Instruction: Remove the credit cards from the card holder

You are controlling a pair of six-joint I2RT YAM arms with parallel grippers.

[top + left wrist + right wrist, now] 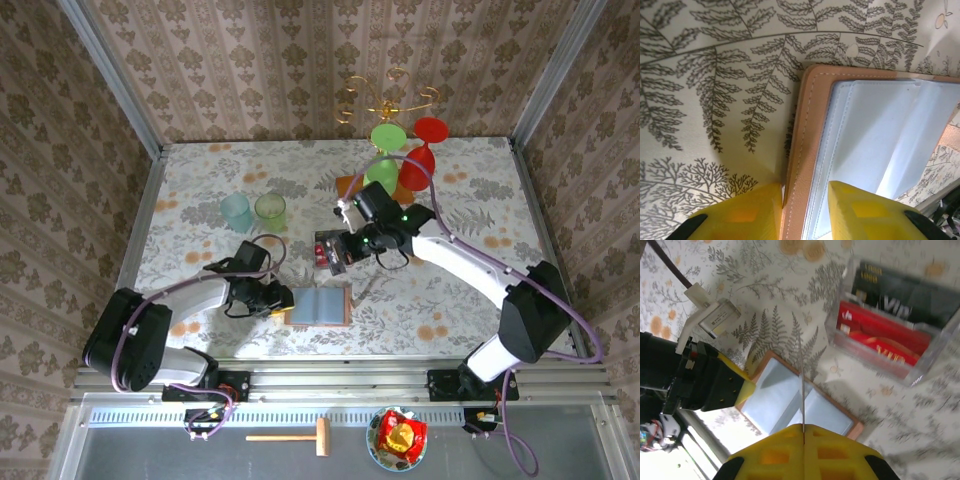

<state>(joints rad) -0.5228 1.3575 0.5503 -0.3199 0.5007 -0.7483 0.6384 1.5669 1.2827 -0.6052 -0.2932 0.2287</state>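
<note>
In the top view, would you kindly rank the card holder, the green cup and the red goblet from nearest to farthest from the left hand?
1. card holder: its left edge is right at the left hand's part-open fingers.
2. green cup: farther back on the table, almost straight beyond the hand.
3. red goblet: far back, on the right.

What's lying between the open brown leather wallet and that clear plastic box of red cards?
Nothing: in the right wrist view, only bare fern-printed tablecloth separates the open brown leather card holder from the clear plastic box.
</note>
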